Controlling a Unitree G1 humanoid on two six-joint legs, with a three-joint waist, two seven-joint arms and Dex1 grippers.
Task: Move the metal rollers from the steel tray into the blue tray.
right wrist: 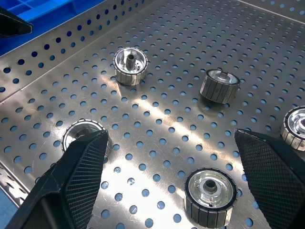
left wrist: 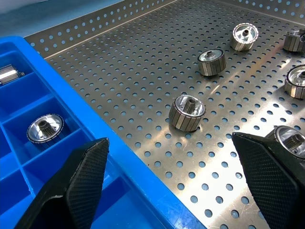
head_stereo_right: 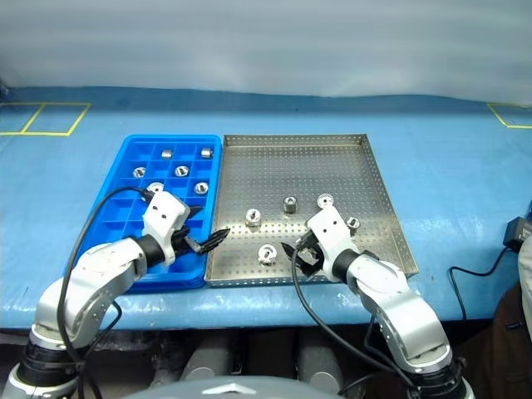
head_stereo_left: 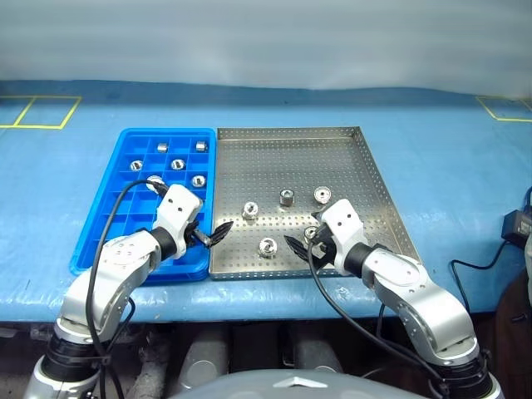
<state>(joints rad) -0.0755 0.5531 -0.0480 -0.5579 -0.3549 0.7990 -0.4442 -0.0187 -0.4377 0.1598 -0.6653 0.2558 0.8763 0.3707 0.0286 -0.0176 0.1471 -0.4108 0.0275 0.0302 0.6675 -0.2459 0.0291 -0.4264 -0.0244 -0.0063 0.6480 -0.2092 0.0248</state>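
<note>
We are hovering both claws spread wide and empty: left gripper (head_stereo_left: 214, 233) straddling the blue tray (head_stereo_left: 104, 237) edge, right gripper (head_stereo_left: 301, 241) over the steel tray (head_stereo_left: 366, 162), where metal rollers (head_stereo_left: 267, 246) are lying at its ten o'clock, ready for picking.

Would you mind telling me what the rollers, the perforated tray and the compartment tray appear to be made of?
The metal rollers look like bright polished metal: mirror-like end faces, segmented sides. The steel tray looks like brushed sheet steel: dull silver sheen, punched holes, streaky reflections. The blue tray looks like moulded plastic: uniform saturated colour, soft gloss, thin dividers.
</note>
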